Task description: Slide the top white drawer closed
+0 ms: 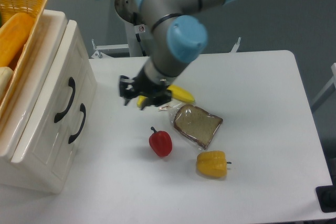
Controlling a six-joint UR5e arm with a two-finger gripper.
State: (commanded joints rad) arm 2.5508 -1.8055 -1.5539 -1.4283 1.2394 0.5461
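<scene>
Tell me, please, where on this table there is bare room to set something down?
The widest bare patch is the table right of the bread slice. Another lies along the front edge, below the red pepper and yellow pepper. The middle is crowded: gripper, banana, bread and peppers cluster beside the cabinet.

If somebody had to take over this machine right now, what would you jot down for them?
Gripper: away from the cabinet, above the table near the banana, holding nothing; about half open.
Top white drawer: looks pushed in, its front about level with the lower drawer front; handle free.
Done: the closing appears finished.
Left: likely just check it is fully seated and park the arm.
</scene>
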